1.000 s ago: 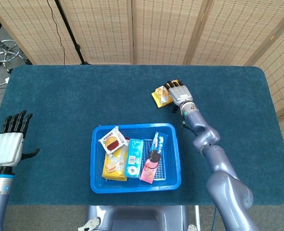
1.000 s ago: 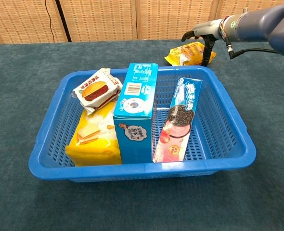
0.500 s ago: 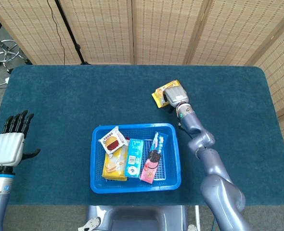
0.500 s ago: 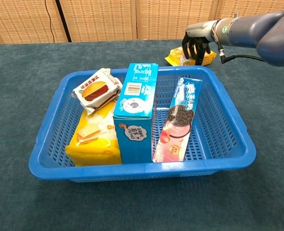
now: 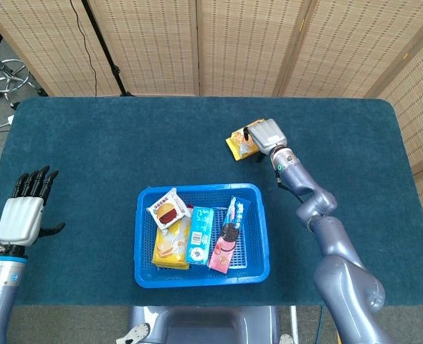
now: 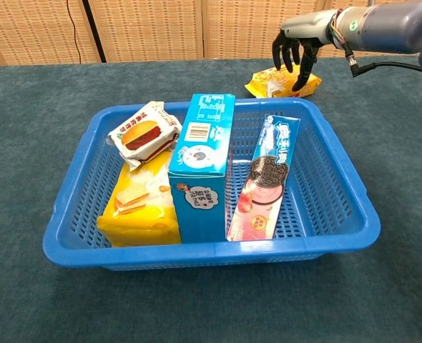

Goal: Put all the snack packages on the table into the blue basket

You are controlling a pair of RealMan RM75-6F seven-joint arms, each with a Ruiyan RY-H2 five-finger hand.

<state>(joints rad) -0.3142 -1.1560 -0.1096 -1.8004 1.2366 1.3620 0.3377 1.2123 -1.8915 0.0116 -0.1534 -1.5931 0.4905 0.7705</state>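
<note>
Chest view: your right hand [image 6: 302,37] hovers over the yellow snack package [image 6: 281,81].
Fingers spread, grasping nothing; the package lies just beyond the blue basket [image 6: 340,193] (left hand [image 5: 21,213] released too).

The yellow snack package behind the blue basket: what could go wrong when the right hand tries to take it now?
1. The right hand hangs over the yellow snack package with fingers apart, not yet closed; the flat bag may slip away instead of being lifted.
2. The blue basket is crowded; the upright blue box and the cookie pack could be tipped when the package drops in.
</note>
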